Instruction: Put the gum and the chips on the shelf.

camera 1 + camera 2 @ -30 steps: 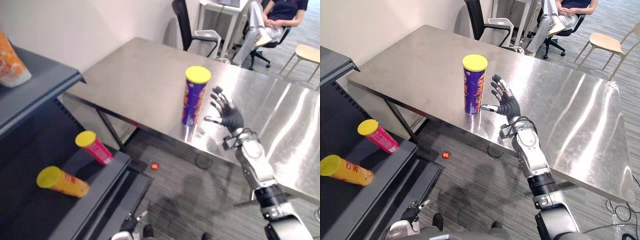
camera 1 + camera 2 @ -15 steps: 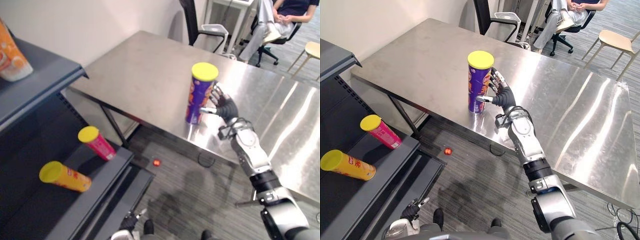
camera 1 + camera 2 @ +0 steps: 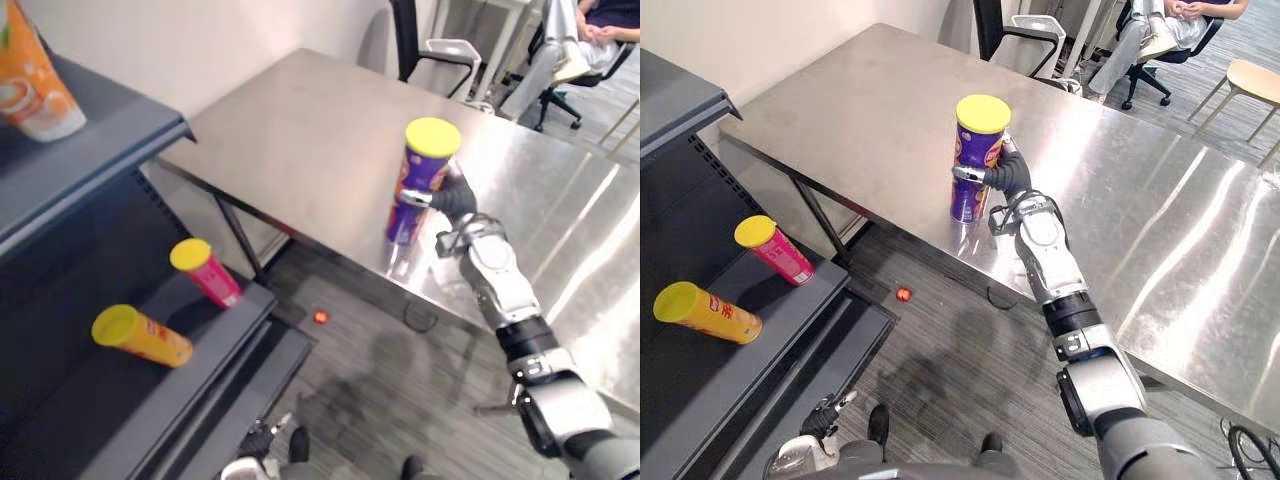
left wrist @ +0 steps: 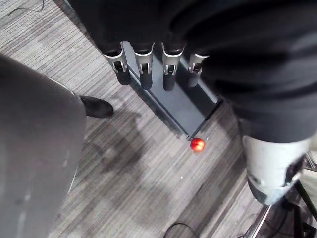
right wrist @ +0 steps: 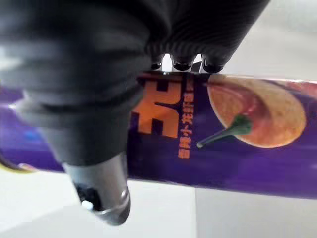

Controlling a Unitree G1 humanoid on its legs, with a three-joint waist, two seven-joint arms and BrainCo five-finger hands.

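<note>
Chips can [image 3: 975, 165] upright near table [image 3: 870, 110] front edge, long axis vertical; right hand [image 3: 1015, 178] wrapped round mid-body, thumb across front. Left hand [image 4: 144, 64] straight-fingered, holding nothing, well apart from table.

A brushed-metal table [image 3: 840, 110] gleams with streaked reflections beneath a chips can [image 3: 974, 160] in glossy printed wrap with a smooth plastic lid [image 3: 983, 112]; the shelf [image 3: 110, 145] is matt dark metal, the floor [image 4: 148, 163] ribbed grey carpet.
</note>
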